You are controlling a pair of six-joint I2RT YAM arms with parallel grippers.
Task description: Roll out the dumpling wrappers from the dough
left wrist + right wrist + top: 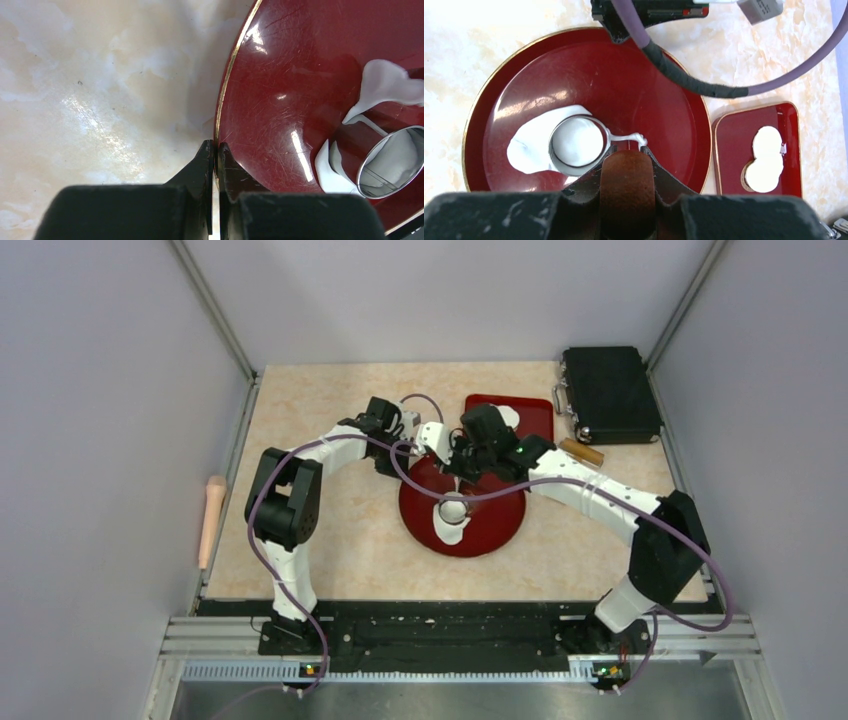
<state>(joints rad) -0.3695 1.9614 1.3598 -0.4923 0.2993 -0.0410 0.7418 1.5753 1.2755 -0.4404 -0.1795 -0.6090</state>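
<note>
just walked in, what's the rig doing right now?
The left gripper has its fingers shut on the rim of the round red tray, apparently steadying it. The right gripper is shut on a brown rounded object that I can't identify. It is right beside the metal ring, which sits on the flattened dough. At least two round wrappers lie overlapping on the rectangular tray.

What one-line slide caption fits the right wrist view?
Metal ring sits on the dough on a round plate; two dumpling wrappers lie on the tray.
</note>
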